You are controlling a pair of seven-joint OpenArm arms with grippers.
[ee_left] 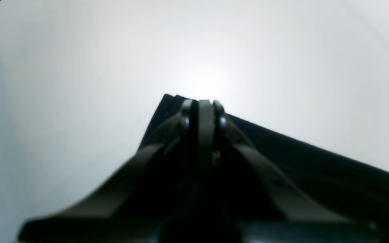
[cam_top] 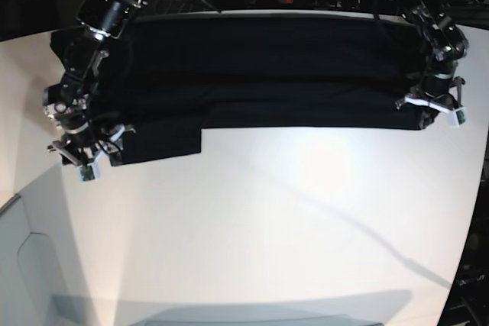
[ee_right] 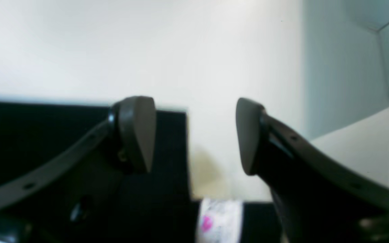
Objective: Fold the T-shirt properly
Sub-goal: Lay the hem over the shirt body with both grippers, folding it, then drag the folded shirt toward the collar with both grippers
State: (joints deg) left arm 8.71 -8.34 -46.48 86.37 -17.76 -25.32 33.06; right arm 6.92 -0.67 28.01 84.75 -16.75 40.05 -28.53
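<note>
Across the table (cam_top: pixel 267 227), T-shirt (cam_top: pixel 267 74) stretches claw to claw.

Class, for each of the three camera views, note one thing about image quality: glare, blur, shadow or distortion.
Left wrist view: a bright glare patch on the table, and the left gripper is soft and underexposed. Right wrist view: the right gripper and the T-shirt are blurred. Base view: wide-angle bending of the table edges, a glare spot mid-table, and the shirt shows as near-featureless black.

T-shirt (cam_top: pixel 260 74): plain black, spread flat as a wide band at 12 o'clock on the white surface; sleeve flap juts down toward 9 o'clock; white label visible
</note>
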